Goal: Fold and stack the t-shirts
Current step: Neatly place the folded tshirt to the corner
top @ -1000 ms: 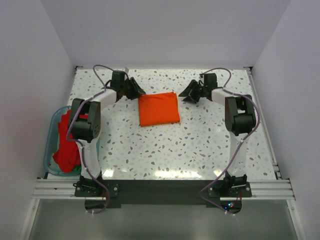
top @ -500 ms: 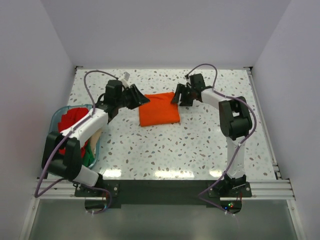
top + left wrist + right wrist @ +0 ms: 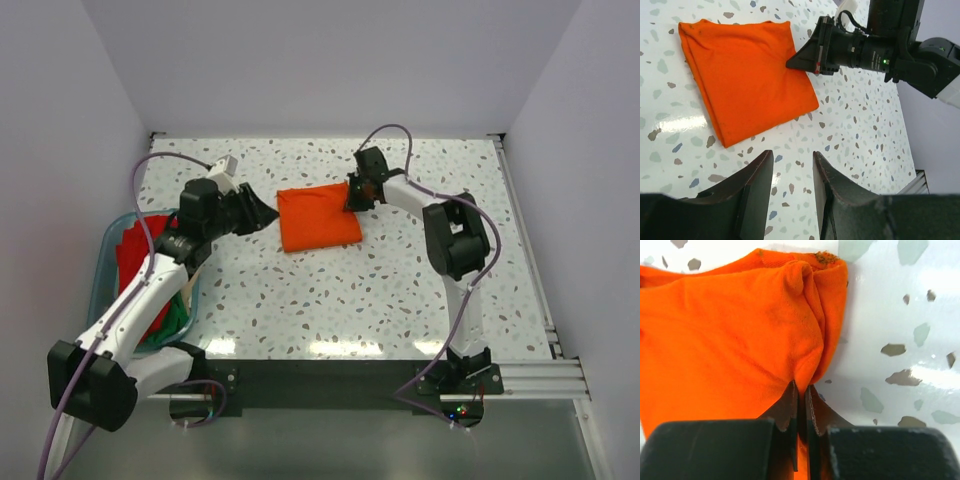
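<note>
A folded orange t-shirt [image 3: 317, 217] lies flat at the middle back of the speckled table [image 3: 400, 290]. My right gripper [image 3: 352, 196] is shut on its right edge, and the cloth [image 3: 740, 330] bunches up between the closed fingers [image 3: 801, 390]. My left gripper [image 3: 262, 213] hovers just left of the shirt, open and empty, its fingers [image 3: 757, 185] over bare table short of the orange shirt [image 3: 747, 80]. Red [image 3: 135, 262] and green [image 3: 176, 318] t-shirts sit heaped in the tub on the left.
A translucent teal tub [image 3: 103, 300] stands at the table's left edge under my left arm. White walls close in on three sides. The right gripper's black body [image 3: 865, 47] shows in the left wrist view beyond the shirt.
My right gripper moved left onto the shirt's right edge and shut on it. My left arm swung out and back toward the tub, its gripper drawing away from the shirt's left edge.
</note>
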Controlling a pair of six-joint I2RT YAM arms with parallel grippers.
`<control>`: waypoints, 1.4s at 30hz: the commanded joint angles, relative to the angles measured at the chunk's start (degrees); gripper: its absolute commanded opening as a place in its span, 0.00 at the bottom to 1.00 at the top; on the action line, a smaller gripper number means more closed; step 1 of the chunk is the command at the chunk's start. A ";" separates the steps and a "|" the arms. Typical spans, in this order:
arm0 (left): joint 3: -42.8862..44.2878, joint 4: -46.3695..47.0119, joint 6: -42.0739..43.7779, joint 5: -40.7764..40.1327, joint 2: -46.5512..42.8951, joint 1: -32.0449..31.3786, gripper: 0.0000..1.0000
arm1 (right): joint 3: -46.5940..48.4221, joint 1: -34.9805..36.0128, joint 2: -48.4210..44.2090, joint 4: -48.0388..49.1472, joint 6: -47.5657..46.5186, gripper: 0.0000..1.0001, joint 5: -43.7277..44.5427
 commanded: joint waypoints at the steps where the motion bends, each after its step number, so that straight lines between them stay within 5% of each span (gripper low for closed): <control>1: -0.99 -4.02 4.49 -1.57 -2.74 0.18 0.42 | 3.68 0.42 4.58 -8.41 -3.84 0.00 12.59; 13: -3.27 -8.07 9.76 -0.70 -9.07 0.18 0.42 | 23.01 -7.05 10.74 -19.14 -13.69 0.00 30.01; 31: -9.42 -8.07 15.91 0.09 -14.08 0.44 0.41 | 42.25 -18.21 21.63 -9.21 -33.46 0.00 44.95; 42: -10.04 -8.16 16.53 -0.26 -15.58 0.44 0.42 | 42.62 -21.38 24.28 -1.04 -45.94 0.00 47.85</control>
